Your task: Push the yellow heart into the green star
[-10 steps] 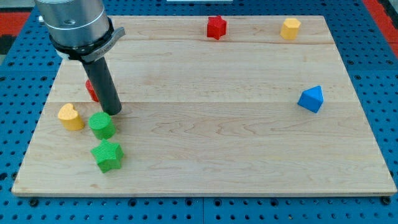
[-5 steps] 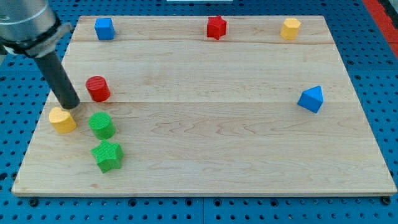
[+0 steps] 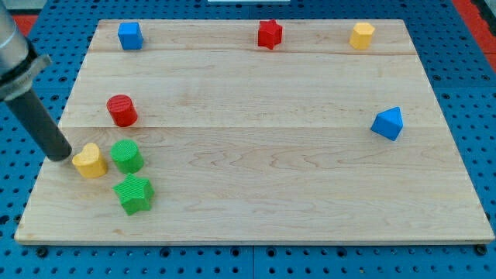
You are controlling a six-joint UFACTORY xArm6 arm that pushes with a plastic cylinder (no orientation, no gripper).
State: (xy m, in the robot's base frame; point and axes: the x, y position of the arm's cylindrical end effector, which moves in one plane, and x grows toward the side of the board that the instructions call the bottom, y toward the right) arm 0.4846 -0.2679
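My tip (image 3: 60, 157), a bare rod with no fingers and holding nothing, touches the yellow heart (image 3: 91, 161) on its view-left side. The heart sits beside the green cylinder (image 3: 126, 156), above-left of the green star (image 3: 134, 194); its facing is unclear. The push seems underway and needs steering down-right.

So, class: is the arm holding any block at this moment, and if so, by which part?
Nothing is held. The arm has only a rod; my tip rests on the board just to the view's left of the yellow heart, beside it and able only to push.
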